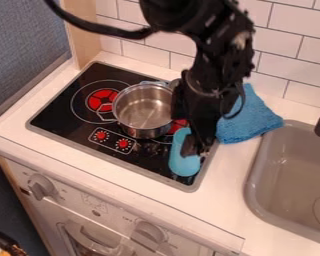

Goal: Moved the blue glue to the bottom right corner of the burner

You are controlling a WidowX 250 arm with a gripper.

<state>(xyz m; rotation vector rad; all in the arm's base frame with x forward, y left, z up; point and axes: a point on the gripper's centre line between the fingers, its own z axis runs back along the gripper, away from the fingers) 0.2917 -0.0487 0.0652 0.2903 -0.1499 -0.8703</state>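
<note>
Stovetop (59, 114), tool (195, 150) pointing down, at blue glue (182, 165)

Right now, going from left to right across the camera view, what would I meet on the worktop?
Left burner with a red centre → metal pot → blue glue → blue cloth → grey sink.

I log the cooktop (62, 115) set in the counter (216, 215) at left, pot (142, 129) on its middle, glue (181, 164) at its near right corner, cloth (257, 119) on the counter just right of the cooktop, sink (253, 192) farther right, wall (149, 50) behind, oven front (76, 202) below the counter's near edge.
</note>
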